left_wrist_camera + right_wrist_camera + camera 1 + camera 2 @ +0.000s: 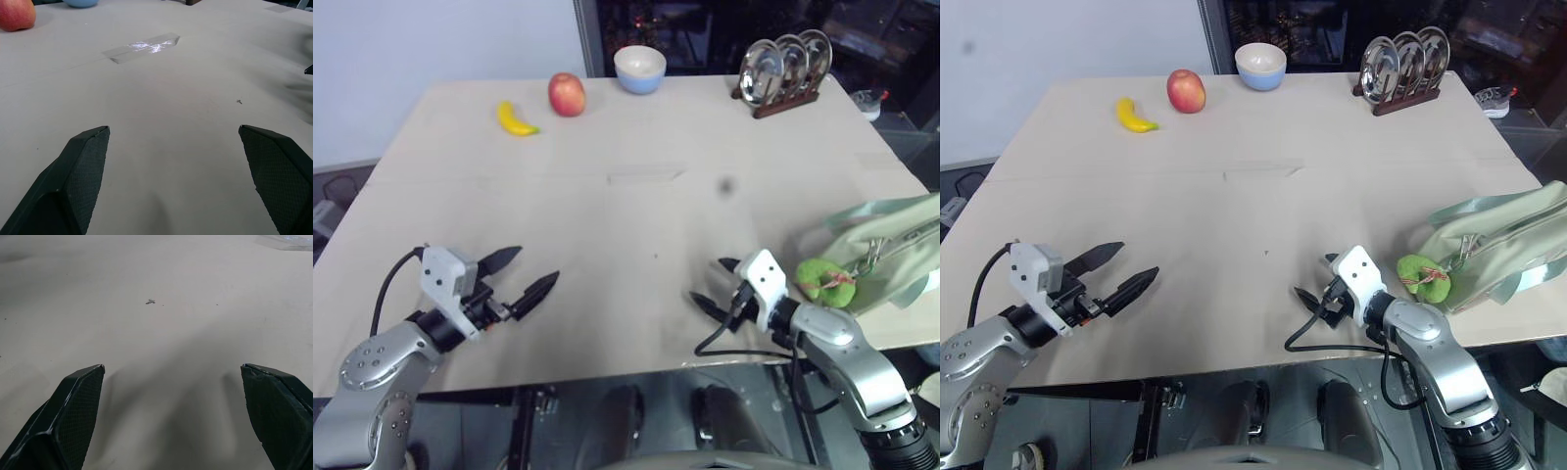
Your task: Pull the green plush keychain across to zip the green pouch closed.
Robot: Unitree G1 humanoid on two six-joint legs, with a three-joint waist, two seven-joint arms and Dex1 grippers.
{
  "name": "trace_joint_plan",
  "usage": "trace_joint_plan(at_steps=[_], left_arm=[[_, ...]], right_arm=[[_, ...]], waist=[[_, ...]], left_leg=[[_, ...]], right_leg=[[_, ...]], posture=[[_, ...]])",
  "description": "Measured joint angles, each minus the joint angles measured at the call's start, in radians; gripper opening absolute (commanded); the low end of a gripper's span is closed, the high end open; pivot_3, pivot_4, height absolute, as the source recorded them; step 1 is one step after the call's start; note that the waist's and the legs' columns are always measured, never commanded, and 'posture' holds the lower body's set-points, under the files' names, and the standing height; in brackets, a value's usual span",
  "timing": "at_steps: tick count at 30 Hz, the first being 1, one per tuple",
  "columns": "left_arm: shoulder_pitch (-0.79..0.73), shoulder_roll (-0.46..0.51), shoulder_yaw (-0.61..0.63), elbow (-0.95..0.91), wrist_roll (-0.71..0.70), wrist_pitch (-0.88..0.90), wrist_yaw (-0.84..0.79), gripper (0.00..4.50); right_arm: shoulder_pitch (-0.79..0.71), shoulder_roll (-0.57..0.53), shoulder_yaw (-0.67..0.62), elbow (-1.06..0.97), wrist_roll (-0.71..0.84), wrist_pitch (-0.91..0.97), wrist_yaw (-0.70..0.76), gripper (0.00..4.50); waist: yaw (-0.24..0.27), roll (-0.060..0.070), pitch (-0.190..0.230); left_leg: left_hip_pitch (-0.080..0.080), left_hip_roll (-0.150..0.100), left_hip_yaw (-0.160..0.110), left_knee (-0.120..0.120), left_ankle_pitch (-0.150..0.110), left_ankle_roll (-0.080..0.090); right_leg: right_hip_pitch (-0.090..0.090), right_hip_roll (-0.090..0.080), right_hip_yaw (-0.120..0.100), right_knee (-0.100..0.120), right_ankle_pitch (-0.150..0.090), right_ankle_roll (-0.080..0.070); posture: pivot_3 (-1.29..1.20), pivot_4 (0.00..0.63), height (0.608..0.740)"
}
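The green pouch point(891, 250) lies at the table's right edge, pale sage with strap handles. The green plush keychain point(822, 282) sits at its near left end, fuzzy lime with a reddish bit. My right gripper point(715, 284) hovers open just left of the keychain, pointing away from it toward the table's middle, holding nothing. My left gripper point(529, 274) stands open over the near left of the table, far from the pouch. In both wrist views the black fingers point(78, 181) point(63, 416) are spread wide over bare tabletop.
A banana point(516, 119), an apple point(567, 94) and a pale bowl point(639, 69) stand along the far edge. A rack of metal plates point(783, 70) is at the far right. A strip of clear tape point(142, 47) lies mid-table.
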Motion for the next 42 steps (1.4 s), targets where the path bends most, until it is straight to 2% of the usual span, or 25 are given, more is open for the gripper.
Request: trace_joint_plan(at_steps=[6, 12, 18, 21, 24, 27, 30, 34, 38, 42], left_arm=[[-0.042, -0.014, -0.013, 0.0, -0.021, 0.007, 0.003, 4.38], [-0.076, -0.024, -0.028, 0.0, -0.061, 0.009, -0.029, 4.38], [-0.093, -0.008, -0.064, -0.027, -0.139, 0.014, -0.136, 4.38], [-0.132, -0.005, -0.098, -0.033, -0.124, -0.039, -0.195, 4.38], [-0.171, 0.027, -0.136, -0.033, -0.19, -0.005, -0.283, 4.38], [-0.241, 0.048, -0.143, -0.03, -0.267, 0.018, -0.366, 4.38], [-0.29, 0.062, -0.146, -0.022, -0.305, 0.033, -0.413, 4.38], [-0.325, 0.077, -0.181, -0.007, -0.336, 0.07, -0.47, 4.38], [-0.366, 0.073, -0.219, 0.008, -0.328, 0.073, -0.497, 4.38], [-0.39, 0.063, -0.251, 0.032, -0.308, 0.068, -0.507, 4.38]], right_arm=[[-0.077, 0.028, 0.001, 0.017, 0.011, -0.023, 0.017, 4.5], [-0.151, 0.079, 0.001, 0.009, 0.088, -0.006, 0.025, 4.5], [-0.221, 0.045, -0.01, -0.038, 0.139, 0.04, 0.044, 4.5], [-0.365, -0.021, -0.081, -0.053, 0.193, 0.09, 0.067, 4.5], [-0.48, -0.182, -0.152, -0.056, 0.229, 0.09, 0.161, 4.5], [-0.518, -0.369, -0.24, 0.001, 0.24, 0.076, 0.275, 4.5], [-0.507, -0.508, -0.306, 0.066, 0.234, 0.043, 0.369, 4.5], [-0.394, -0.76, -0.43, 0.156, 0.193, -0.068, 0.577, 4.5], [-0.311, -0.9, -0.565, 0.204, 0.168, -0.13, 0.742, 4.5], [-0.227, -0.961, -0.69, 0.222, 0.141, -0.142, 0.865, 4.5]], waist=[[0.0, 0.0, 0.0], [0.001, 0.0, 0.0], [-0.003, 0.0, 0.0], [-0.001, 0.002, 0.001], [0.005, 0.002, 0.002], [0.014, 0.002, 0.002], [0.017, 0.002, 0.002], [0.02, 0.004, 0.003], [0.02, 0.005, 0.004], [0.023, 0.005, 0.004]], left_leg=[[0.0, 0.0, 0.0, 0.001, 0.0, 0.0], [0.0, 0.0, -0.001, 0.0, 0.0, 0.0], [0.0, 0.0, 0.0, 0.0, 0.0, 0.0], [0.0, 0.0, 0.0, 0.0, 0.0, 0.0], [-0.001, 0.0, -0.001, 0.0, 0.0, 0.0], [-0.001, 0.0, -0.001, 0.0, -0.001, 0.001], [-0.001, 0.0, -0.001, -0.001, -0.001, 0.002], [-0.002, 0.0, 0.0, -0.001, -0.002, 0.004], [-0.001, 0.001, 0.001, -0.001, -0.003, 0.004], [-0.001, 0.002, 0.001, -0.001, -0.003, 0.004]], right_leg=[[0.0, 0.0, 0.0, 0.0, 0.0, 0.0], [0.0, 0.0, -0.001, 0.0, 0.001, 0.001], [0.0, 0.0, 0.0, 0.0, 0.0, 0.0], [0.0, 0.0, 0.0, 0.0, 0.0, 0.0], [0.001, 0.0, -0.003, -0.002, 0.0, 0.0], [0.003, 0.0, -0.008, -0.006, 0.0, 0.0], [0.004, 0.0, -0.008, -0.009, 0.0, 0.0], [0.004, 0.0, -0.008, -0.011, 0.002, 0.004], [0.005, 0.0, -0.007, -0.011, 0.001, 0.001], [0.005, 0.0, -0.006, -0.011, 0.0, 0.0]], posture=[[0.0, 0.15, 0.733], [0.0, 0.15, 0.733], [0.0, 0.15, 0.733], [0.0, 0.15, 0.733], [0.0, 0.15, 0.733], [0.0, 0.15, 0.733], [0.0, 0.15, 0.733], [0.0, 0.15, 0.733], [0.0, 0.15, 0.733], [0.0, 0.15, 0.733]])
